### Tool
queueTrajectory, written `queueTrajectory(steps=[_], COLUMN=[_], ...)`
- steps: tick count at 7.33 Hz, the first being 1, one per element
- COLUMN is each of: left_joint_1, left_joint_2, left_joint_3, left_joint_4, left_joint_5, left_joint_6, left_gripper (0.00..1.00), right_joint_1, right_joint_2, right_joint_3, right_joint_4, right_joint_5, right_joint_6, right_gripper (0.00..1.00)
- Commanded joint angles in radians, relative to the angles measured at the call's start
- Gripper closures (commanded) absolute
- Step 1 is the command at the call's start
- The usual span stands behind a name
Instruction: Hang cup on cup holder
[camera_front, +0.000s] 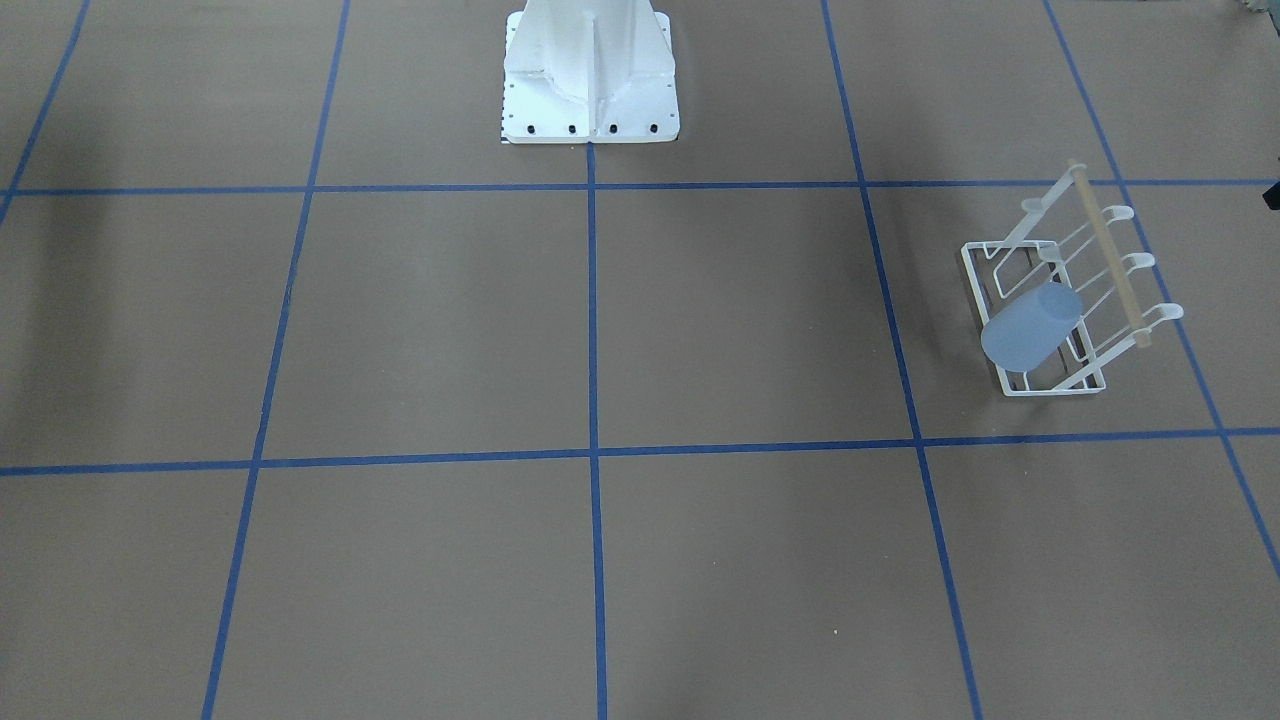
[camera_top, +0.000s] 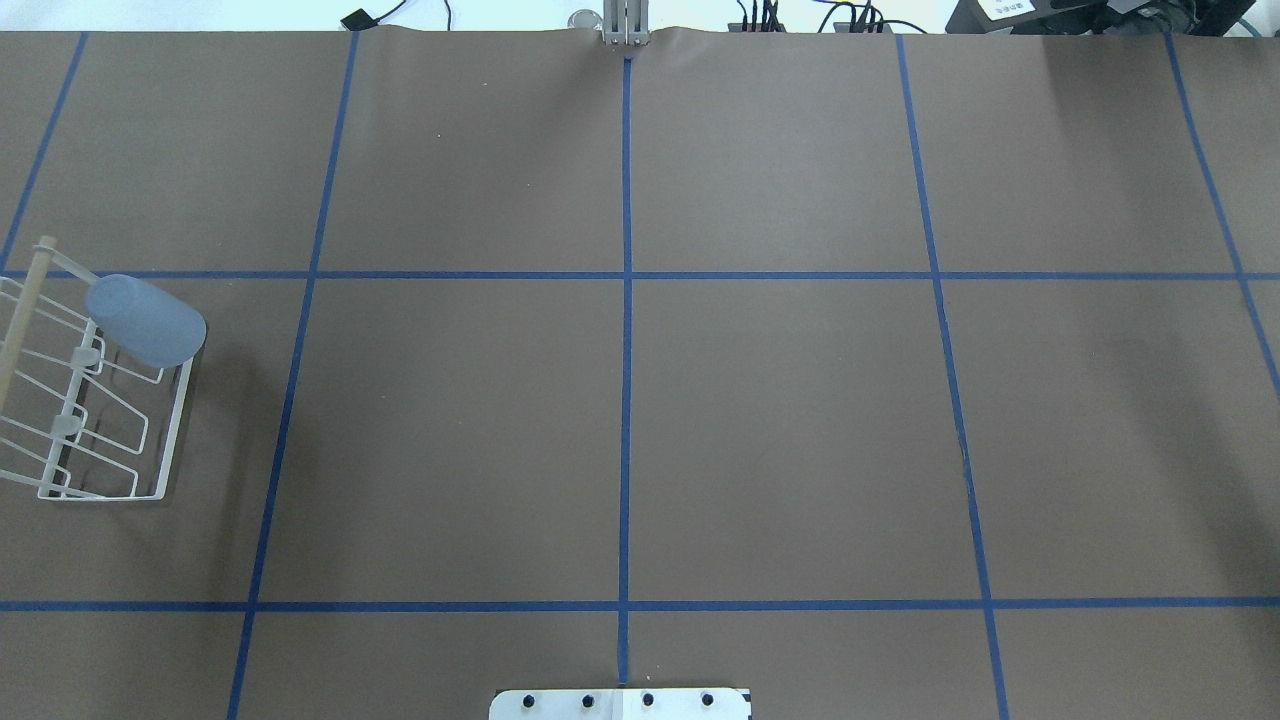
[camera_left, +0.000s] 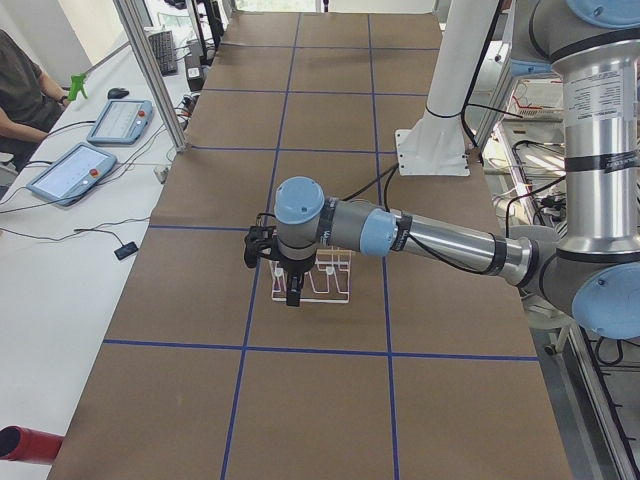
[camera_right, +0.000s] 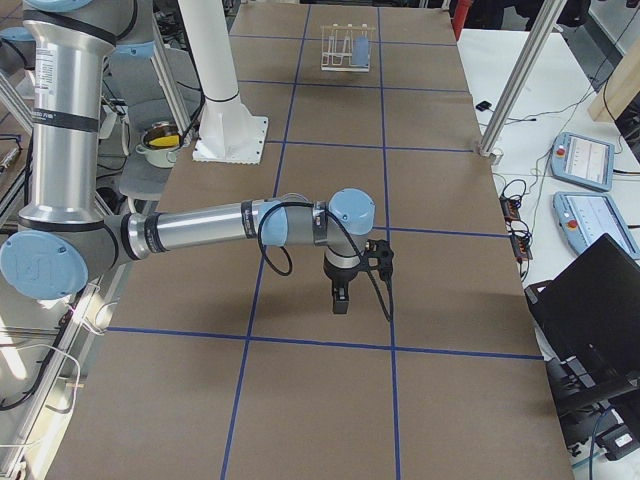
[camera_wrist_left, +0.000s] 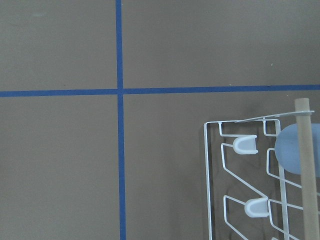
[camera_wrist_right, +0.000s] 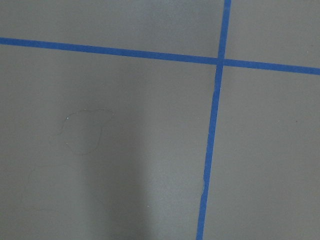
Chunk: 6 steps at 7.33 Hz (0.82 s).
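The pale blue-grey cup (camera_front: 1032, 326) rests tilted on a slanted loop of the white wire cup holder (camera_front: 1050, 390), at the end away from the robot. Both show at the overhead view's left edge, the cup (camera_top: 147, 319) on the cup holder (camera_top: 110, 495). The left wrist view shows part of the cup (camera_wrist_left: 290, 150) behind the wooden rod (camera_wrist_left: 309, 170). My left gripper (camera_left: 293, 290) hangs above the cup holder (camera_left: 330, 297), apart from the cup; I cannot tell if it is open. My right gripper (camera_right: 341, 300) hovers over bare table far from the cup holder (camera_right: 338, 45); its state is unclear.
The white robot pedestal (camera_front: 590, 80) stands at the table's middle rear edge. Blue tape lines grid the brown table. An operator (camera_left: 25, 95) and tablets (camera_left: 75, 170) sit beyond the far side; a laptop (camera_right: 600, 300) lies off the table.
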Motion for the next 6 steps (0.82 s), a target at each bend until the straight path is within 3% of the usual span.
queueTrajectory(steps=[1,6], left_joint_1=[0.0,0.004], left_joint_2=[0.0,-0.017], left_joint_3=[0.006,0.03], left_joint_4=[-0.002,-0.003], left_joint_5=[-0.007,0.002], left_joint_6=[0.0,0.0], left_gripper=[0.02,0.02], right_joint_1=[0.0,0.0], right_joint_2=[0.005,0.016], right_joint_3=[-0.02,-0.021], right_joint_4=[0.0,0.0], right_joint_5=[-0.01,-0.008], right_joint_6=[0.004,0.003], right_gripper=[0.0,0.0])
